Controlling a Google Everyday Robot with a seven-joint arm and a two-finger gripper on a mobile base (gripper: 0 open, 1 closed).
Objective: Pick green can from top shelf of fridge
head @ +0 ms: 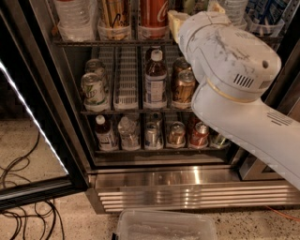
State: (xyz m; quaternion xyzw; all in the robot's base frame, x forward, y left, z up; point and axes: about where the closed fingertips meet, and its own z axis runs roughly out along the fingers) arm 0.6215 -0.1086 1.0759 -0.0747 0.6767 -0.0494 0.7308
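The fridge (70,117) stands open in front of me. Its top shelf (89,42) runs along the top of the view, fronted by translucent cups. It holds a clear bottle (75,14), a gold can (115,11) and a red cola can (153,11). My gripper (187,16) reaches into this shelf just right of the red can, and my white arm (229,70) hides most of it. A sliver of the green can (190,4) shows at the top edge by the gripper. I cannot tell whether the gripper touches it.
The middle rack holds pale green-and-white cans (93,89), a bottle (154,82) and bronze cans (183,86). Short cans and bottles fill the bottom rack (150,133). The glass door (28,122) hangs open at left. Cables (23,215) and a clear bin (164,227) lie on the floor.
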